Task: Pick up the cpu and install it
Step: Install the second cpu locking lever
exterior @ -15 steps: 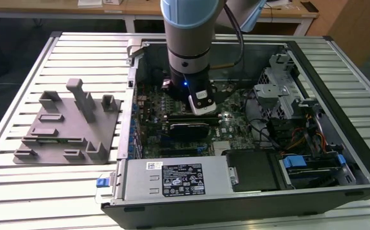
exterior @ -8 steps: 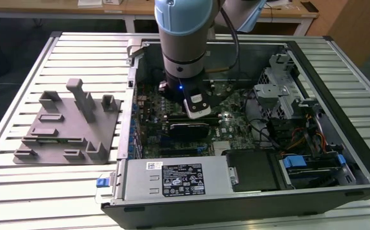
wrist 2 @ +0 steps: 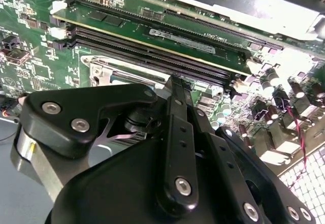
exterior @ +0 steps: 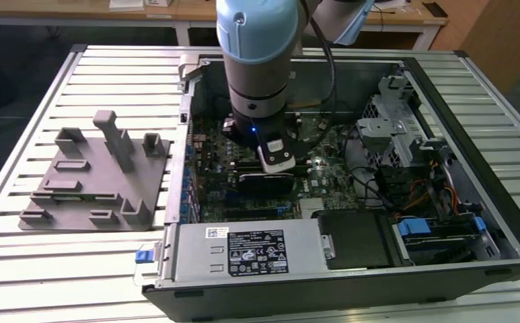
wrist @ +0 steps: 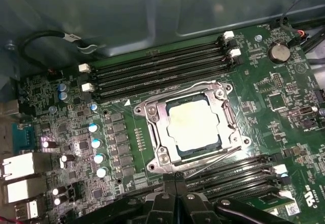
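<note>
Presently logged: gripper (wrist: 175, 183) lowered into open computer case (exterior: 475, 101) on slatted table (exterior: 26, 269), fingers closed together with nothing between them, tips meeting in a thin line in both wrist views. Cpu (wrist: 194, 126), pale square chip, seated flat in socket frame (wrist: 152, 113) on green motherboard (wrist: 269, 97), just beyond the fingertips and apart from them, metal frame surrounding it on all sides. Memory slots (wrist: 157, 66) on far side of socket from the gripper, more slots near its tips. Row of capacitors (wrist: 96, 142) off to one side of socket. Grey fixture plate (exterior: 98, 176) with upright posts outside the case, well apart, toward the exterior view's left
</note>
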`<act>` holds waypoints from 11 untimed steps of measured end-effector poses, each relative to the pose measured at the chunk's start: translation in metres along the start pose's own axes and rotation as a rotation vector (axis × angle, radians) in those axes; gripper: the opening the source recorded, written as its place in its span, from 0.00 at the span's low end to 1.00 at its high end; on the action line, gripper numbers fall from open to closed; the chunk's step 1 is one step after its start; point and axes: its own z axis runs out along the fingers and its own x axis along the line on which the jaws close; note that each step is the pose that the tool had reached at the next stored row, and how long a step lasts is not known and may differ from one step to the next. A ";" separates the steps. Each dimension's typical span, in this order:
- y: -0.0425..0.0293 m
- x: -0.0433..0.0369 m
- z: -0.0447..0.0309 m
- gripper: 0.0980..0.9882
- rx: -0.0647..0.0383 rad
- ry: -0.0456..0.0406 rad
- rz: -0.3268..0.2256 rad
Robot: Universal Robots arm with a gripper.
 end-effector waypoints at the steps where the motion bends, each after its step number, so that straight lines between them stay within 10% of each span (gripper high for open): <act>1: -0.0007 0.0000 0.0005 0.01 -0.005 0.0013 0.000; 11: -0.0054 0.0038 0.0073 0.01 -0.043 0.0115 0.004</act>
